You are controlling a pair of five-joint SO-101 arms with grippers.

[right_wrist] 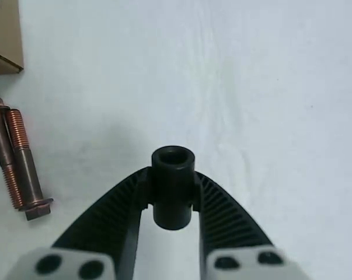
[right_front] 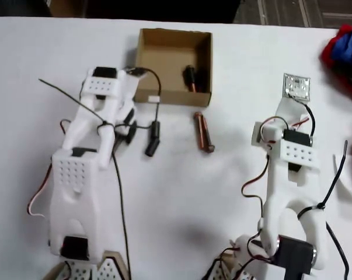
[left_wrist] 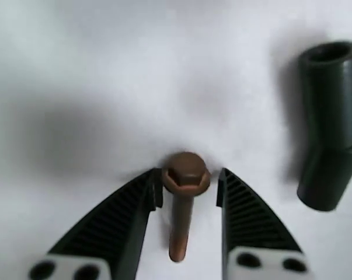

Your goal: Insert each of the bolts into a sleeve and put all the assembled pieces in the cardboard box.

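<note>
Step in hand: pickup of one bolt and one sleeve ahead of insertion. Cardboard box [right_front: 173, 98] serves as the reference. One assembled piece [right_front: 190, 79] already lies inside it, near the right wall.

Left gripper [left_wrist: 189, 188] sits low over the table [right_front: 181, 210], just off the box's near left corner. Its jaws are parted a little wider than the head of a bolt [left_wrist: 186, 175] and stand on either side of it. One jaw touches the head; the other shows a thin gap. On this evidence the bolt is straddled, not yet clamped. Two spare sleeves [right_front: 153, 137] lie end to end just beside it, in front of the box's near wall.

Right gripper [right_wrist: 171, 184] is well apart from the box, off its right side, and is clamped on a sleeve [right_wrist: 173, 201], bore end facing up toward the wrist camera. Two loose bolts [right_front: 203, 132] lie side by side just in front of the box's near right corner.

Next move, as judged: close the left jaws fully on the bolt, lift, bring both arms together, and align shank with bore. Axis misalignment is the main risk, since a bolt gripped by its head may tilt.
</note>
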